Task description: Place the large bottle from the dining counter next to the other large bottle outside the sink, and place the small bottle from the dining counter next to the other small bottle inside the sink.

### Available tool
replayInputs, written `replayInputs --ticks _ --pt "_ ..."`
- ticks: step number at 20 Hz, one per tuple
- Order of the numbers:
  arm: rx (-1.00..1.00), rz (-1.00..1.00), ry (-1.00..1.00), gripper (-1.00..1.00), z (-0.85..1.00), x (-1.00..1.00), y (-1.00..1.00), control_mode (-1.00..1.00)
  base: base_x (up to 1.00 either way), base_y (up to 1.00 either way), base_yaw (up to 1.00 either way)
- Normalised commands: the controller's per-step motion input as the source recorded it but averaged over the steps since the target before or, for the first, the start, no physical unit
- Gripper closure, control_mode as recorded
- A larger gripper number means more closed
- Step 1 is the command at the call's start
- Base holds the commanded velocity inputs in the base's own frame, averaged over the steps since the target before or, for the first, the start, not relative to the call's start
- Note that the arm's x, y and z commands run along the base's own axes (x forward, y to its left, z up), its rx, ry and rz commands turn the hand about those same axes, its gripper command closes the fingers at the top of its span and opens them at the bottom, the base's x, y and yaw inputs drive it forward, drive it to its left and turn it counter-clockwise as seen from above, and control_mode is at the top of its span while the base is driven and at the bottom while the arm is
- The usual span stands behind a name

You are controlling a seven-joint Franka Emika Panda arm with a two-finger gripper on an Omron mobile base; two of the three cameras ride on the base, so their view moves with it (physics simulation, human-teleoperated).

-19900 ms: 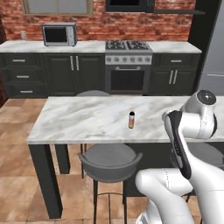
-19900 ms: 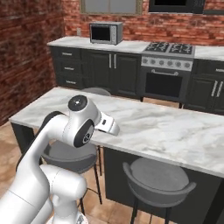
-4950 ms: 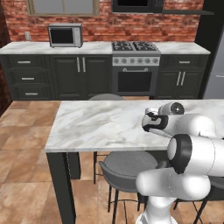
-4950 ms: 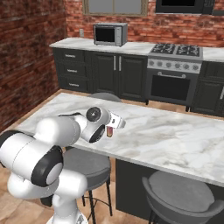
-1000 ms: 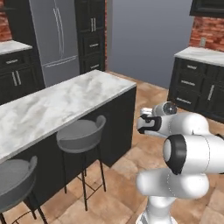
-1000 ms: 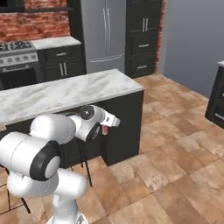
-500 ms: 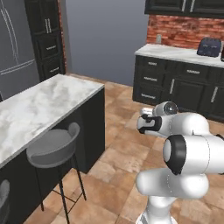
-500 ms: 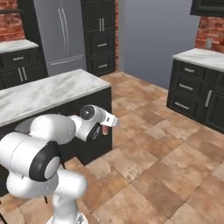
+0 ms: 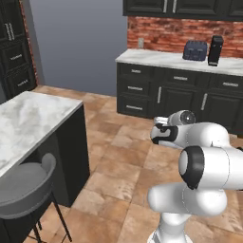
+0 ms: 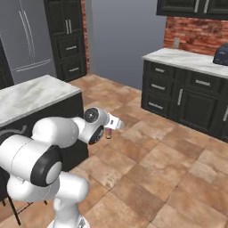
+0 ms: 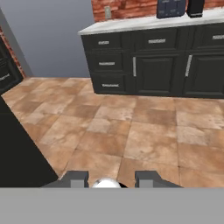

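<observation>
- Pincer (image 11: 112, 178) clenched on the small bottle (image 10: 108, 133), pale cap poking up between the two finger tips, arm folded in close to the body.
- Tiled floor (image 9: 118, 156) all around the base, so looks like a mid-carry step: hauling the bottle over to the sink.
- Dining surface (image 9: 33, 118) off to the left side, well apart from the bottle now, grey stool (image 9: 23, 182) tucked beside it.
- Marble worktop (image 9: 180, 59) over dark cabinets ahead, with a dark toaster-ish box (image 9: 195, 49) on it.
- Best bet for this bit: no loosening the grip, no big arm swings while the base rolls, bottle held roughly upright.
- Worth swinging wide of that dining surface corner, too.
- Reach out only once the basin is right in front, then lower in beside the other small one.
</observation>
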Motion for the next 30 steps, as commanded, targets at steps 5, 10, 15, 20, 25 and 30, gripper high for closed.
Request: replayInputs --ticks 5,10,15,20,25,30 --pt "0.00 0.00 0.00 1.00 0.00 0.00 0.00 1.00 0.61 -0.12 -0.30" --pt "0.00 0.00 0.00 1.00 0.00 0.00 0.00 1.00 0.58 -0.12 -0.31" --pt "0.00 0.00 0.00 1.00 0.00 0.00 0.00 1.00 0.52 -0.10 -0.33" --pt "0.00 0.00 0.00 1.00 0.00 0.00 0.00 1.00 0.58 -0.09 -0.33" --pt "0.00 0.00 0.00 1.00 0.00 0.00 0.00 1.00 0.64 0.00 -0.37" --pt "0.00 0.00 0.00 1.00 0.00 0.00 0.00 1.00 0.71 0.00 -0.37"
